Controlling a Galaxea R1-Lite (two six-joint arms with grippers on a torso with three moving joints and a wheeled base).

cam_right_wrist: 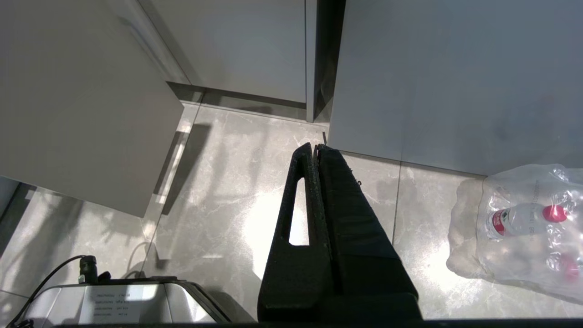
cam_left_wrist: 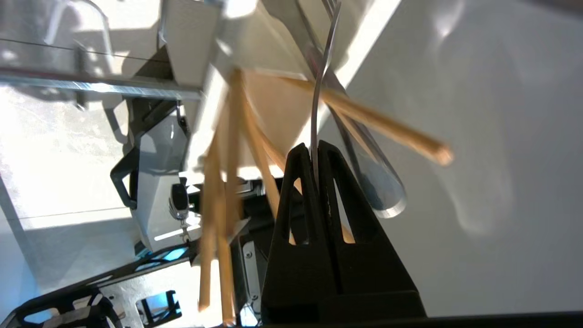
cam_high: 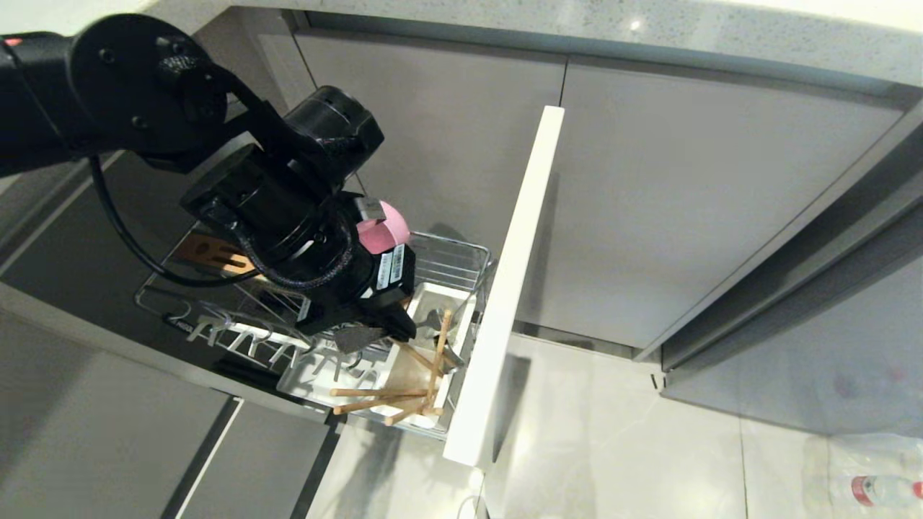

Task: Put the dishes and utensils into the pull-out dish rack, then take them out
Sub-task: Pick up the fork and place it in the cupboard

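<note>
Left gripper [cam_left_wrist: 315, 152] over the utensil caddy [cam_high: 448, 299], jaws clamped on the fork [cam_left_wrist: 321, 77].

The pull-out dish rack [cam_high: 461, 263] stands extended from the cabinet front [cam_high: 505, 288]. The chopsticks [cam_high: 389, 396] lean in the caddy beside the fork. The pink bowl [cam_high: 382, 229] sits deeper in the rack. Right gripper [cam_right_wrist: 316, 150] hangs over the floor [cam_right_wrist: 218, 191], jaws closed on nothing.

A home kitchen, by the look of it: speckled stone countertop [cam_high: 649, 29] over flat grey cabinet doors [cam_high: 692, 202], a pull-out dish rack [cam_high: 447, 263] of chrome wire holding chopsticks [cam_high: 389, 404], pale glossy floor tiles [cam_high: 620, 432], a shrink-wrapped pack of water bottles [cam_right_wrist: 524, 223] on them.
</note>
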